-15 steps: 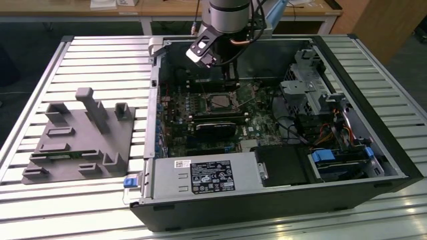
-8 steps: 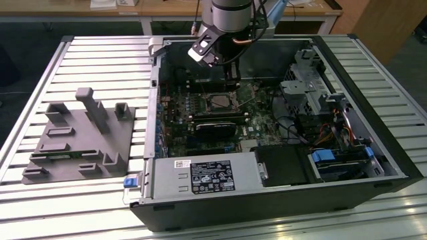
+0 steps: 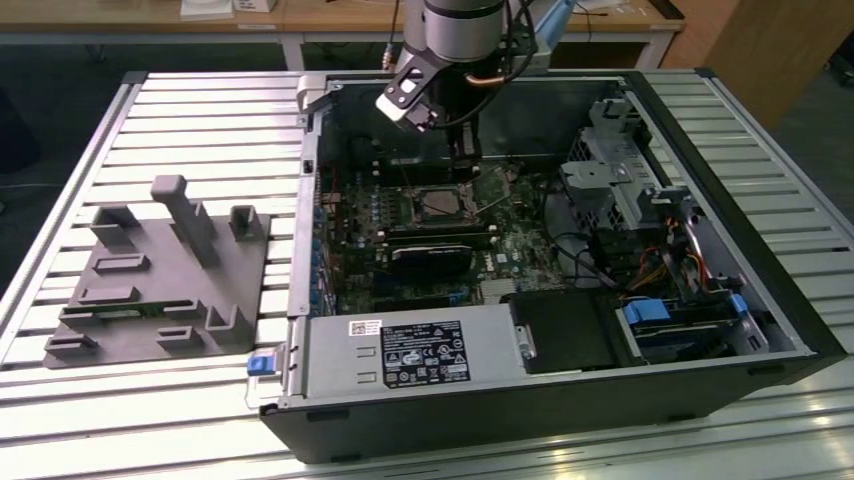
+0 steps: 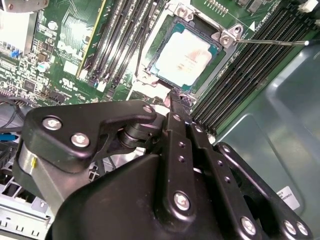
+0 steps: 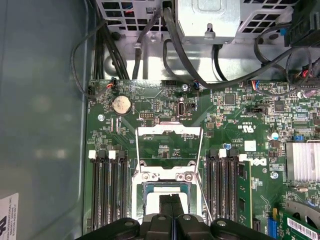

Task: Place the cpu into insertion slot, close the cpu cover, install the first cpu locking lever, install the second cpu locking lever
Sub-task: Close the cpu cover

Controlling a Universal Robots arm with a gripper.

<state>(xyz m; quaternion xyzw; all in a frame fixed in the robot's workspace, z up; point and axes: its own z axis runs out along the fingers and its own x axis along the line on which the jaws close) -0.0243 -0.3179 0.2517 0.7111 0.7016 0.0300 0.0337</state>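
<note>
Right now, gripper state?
Gripper: shut, holding nothing, poised close to the cpu that sits in the insertion slot.

Exterior view: a black label (image 3: 424, 355) with white print and symbols on the power supply (image 3: 334, 362), lower centre of the frame; a small white barcode sticker (image 3: 363, 327) just above the label's left end. First wrist view: white silk-screened marks (image 5: 248, 127) on the motherboard (image 5: 150, 107) near the memory slots (image 5: 227, 185); a white sticker (image 5: 8, 217) on the grey case wall (image 5: 40, 100). Second wrist view: a white triangle mark (image 4: 251, 26) beside a corner of the slot (image 4: 226, 39); a white sticker (image 4: 289, 196) on the case wall. None of the wording can be read.
</note>
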